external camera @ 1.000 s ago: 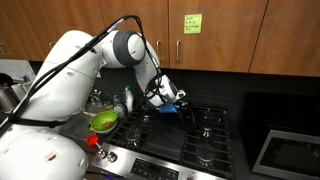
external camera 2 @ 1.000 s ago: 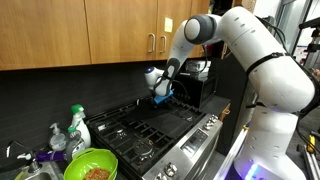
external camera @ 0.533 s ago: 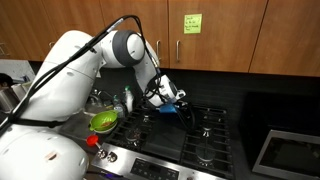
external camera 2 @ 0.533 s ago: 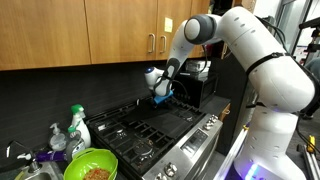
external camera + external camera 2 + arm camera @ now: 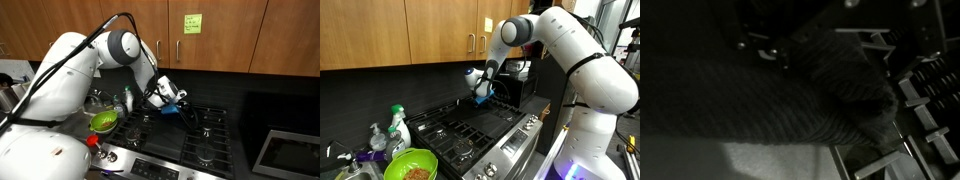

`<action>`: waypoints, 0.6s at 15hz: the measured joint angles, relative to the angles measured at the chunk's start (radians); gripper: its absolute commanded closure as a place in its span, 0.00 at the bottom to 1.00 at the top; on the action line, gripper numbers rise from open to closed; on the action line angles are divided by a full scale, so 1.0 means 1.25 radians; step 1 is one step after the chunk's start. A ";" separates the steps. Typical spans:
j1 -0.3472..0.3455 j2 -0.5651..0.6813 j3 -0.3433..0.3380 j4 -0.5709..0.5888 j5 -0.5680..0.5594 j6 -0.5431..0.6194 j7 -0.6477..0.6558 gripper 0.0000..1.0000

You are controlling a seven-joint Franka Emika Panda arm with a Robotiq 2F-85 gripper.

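Note:
My gripper (image 5: 168,95) hangs low over the back of a black gas stove (image 5: 205,138), its white wrist tilted downward. A blue part is fixed to the gripper above the fingers, just above the grates; it also shows in an exterior view as the blue part of the gripper (image 5: 477,88). In the wrist view a dark ribbed cloth (image 5: 780,85) fills most of the picture behind the fingers. Stove grates (image 5: 925,95) show at its right. The jaws are fully open and do not pinch the cloth.
A green bowl (image 5: 103,121) with food sits on the counter beside the stove, also seen as the green bowl (image 5: 410,167). A soap bottle (image 5: 397,125) and a spray bottle (image 5: 376,137) stand behind it. Wooden cabinets (image 5: 220,30) hang overhead. A black appliance (image 5: 516,86) stands behind the gripper.
The arm's upper part has shifted very slightly. The gripper and its blue part stay in nearly the same place over the back burners.

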 measured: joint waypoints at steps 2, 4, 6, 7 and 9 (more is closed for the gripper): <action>0.005 0.000 -0.012 0.000 0.000 0.000 0.000 0.05; 0.005 0.001 -0.013 0.000 0.000 0.000 -0.001 0.03; 0.005 0.003 -0.013 0.000 0.000 -0.001 -0.001 0.28; 0.005 0.005 -0.014 0.000 0.000 -0.001 -0.001 0.30; 0.005 0.010 -0.014 0.000 0.000 -0.002 0.000 0.42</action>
